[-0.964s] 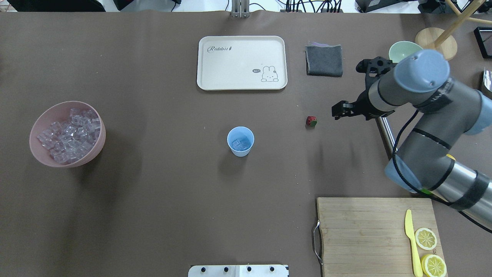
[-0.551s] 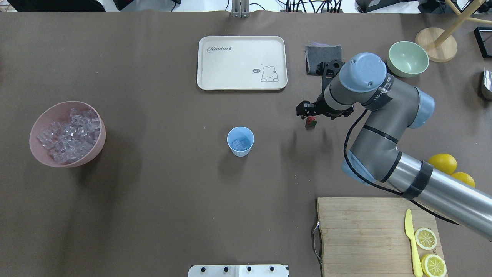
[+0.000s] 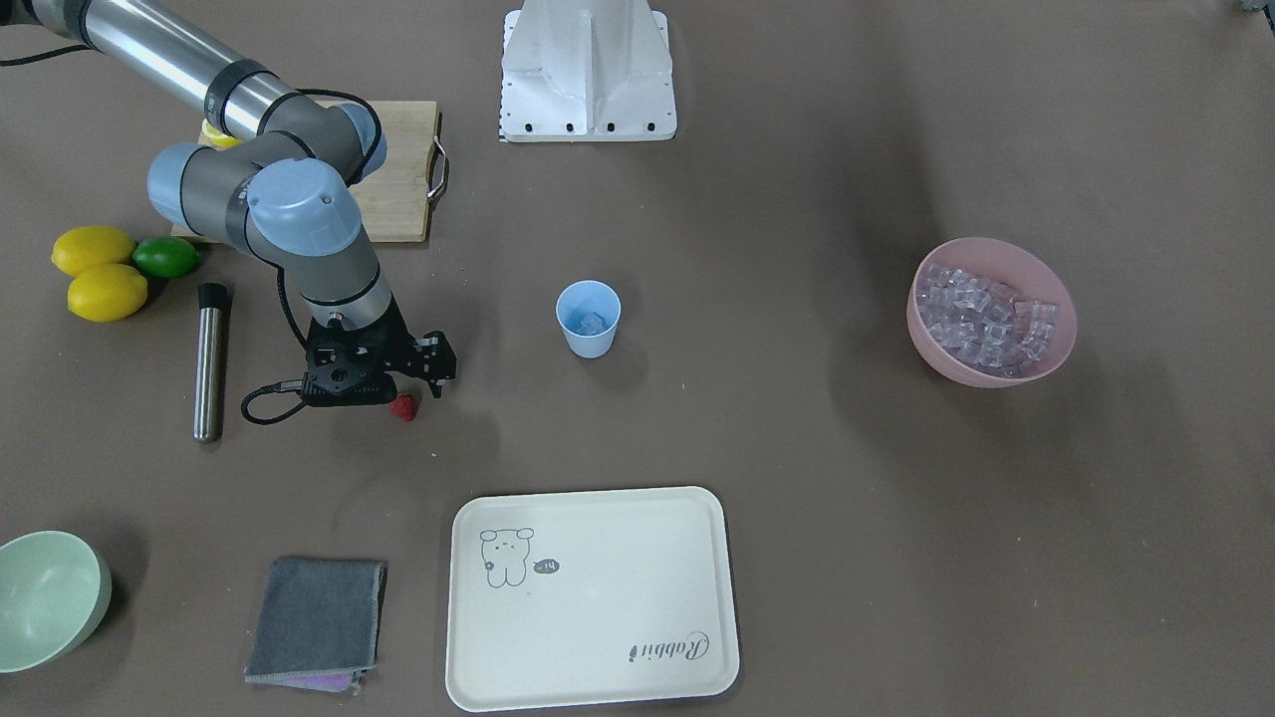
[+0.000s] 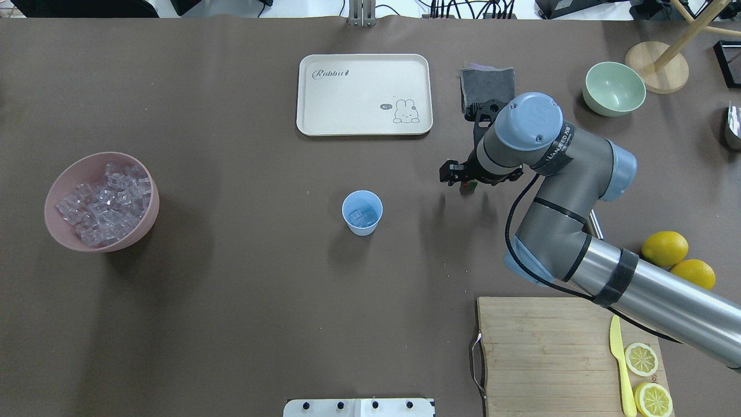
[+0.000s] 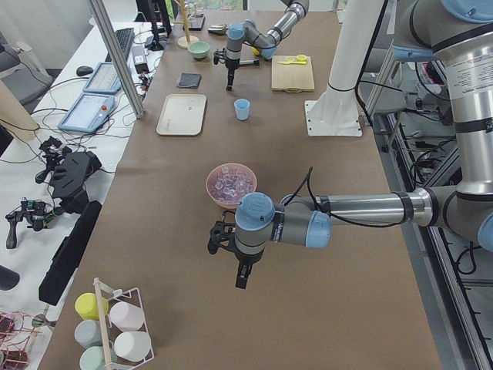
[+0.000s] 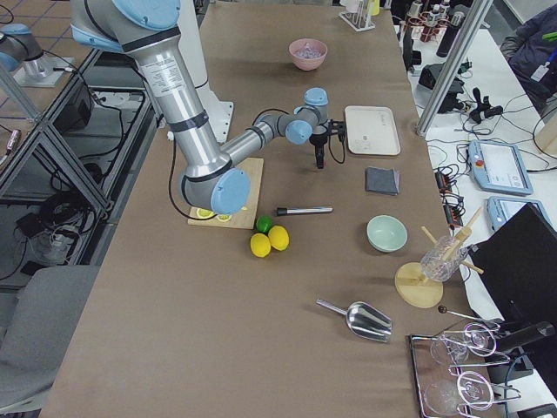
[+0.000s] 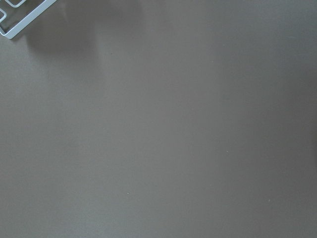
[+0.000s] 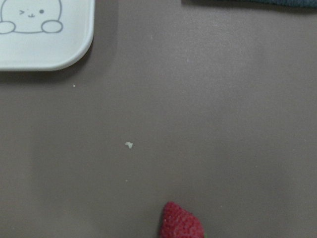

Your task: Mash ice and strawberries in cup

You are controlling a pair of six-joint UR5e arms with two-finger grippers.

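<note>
— Right of the cup (image 3: 588,317), on the robot's own right side, what differs from a second ago?
— The right gripper (image 3: 435,376) has swung in from farther out on that side and now hangs just above the strawberry (image 3: 403,407). Its fingers seem spread, with nothing between them. The berry lies on the table, well apart from the cup.
— Meaning what?
— I judge the pick-up is about to start. The fruit has yet to reach the cup, so no mashing can begin.
— And the left gripper (image 5: 242,279)?
— Far from the cup on the other side, over bare table. Whether its fingers are apart or together, I cannot tell.
— Counts?
— One strawberry. One cup, with a few pieces of ice (image 4: 362,216) inside, too blurred to count. One pink bowl (image 4: 53,229) heaped with more ice, one green bowl (image 4: 613,90), one tray (image 4: 363,95), one cloth (image 4: 489,87), one metal rod (image 3: 208,368), two whole lemons (image 3: 93,249), one lime (image 3: 165,257).
</note>
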